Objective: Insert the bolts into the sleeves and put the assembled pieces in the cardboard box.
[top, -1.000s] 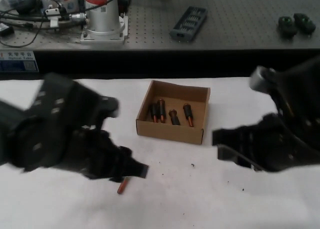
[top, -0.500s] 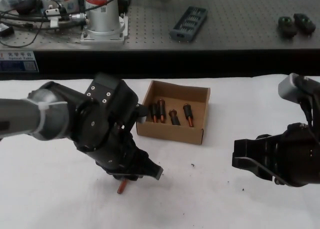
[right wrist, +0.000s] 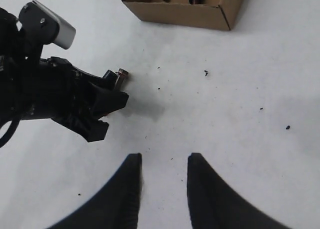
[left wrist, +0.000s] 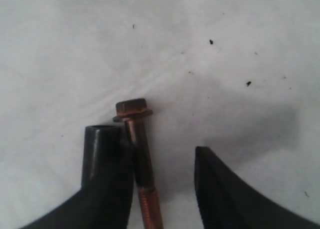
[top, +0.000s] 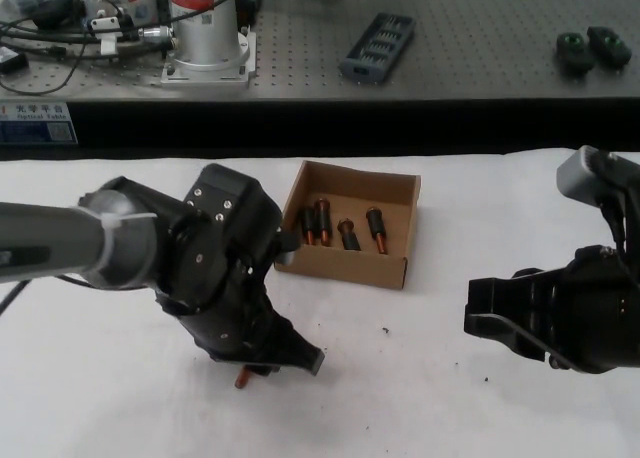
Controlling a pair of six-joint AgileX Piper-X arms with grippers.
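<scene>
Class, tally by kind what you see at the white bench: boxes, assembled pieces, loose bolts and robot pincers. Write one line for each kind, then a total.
Cardboard box: 1
Assembled pieces in the box: 4
Loose bolt: 1
Pincers: 2, the left pincer and the right pincer
Total: 8

Copper bolt (left wrist: 137, 139) flat, nr box (top: 340, 262)

Bright, even light on the white cloth (left wrist: 240, 34) leaves a soft grey shadow beside the left hand (left wrist: 155, 149).
</scene>
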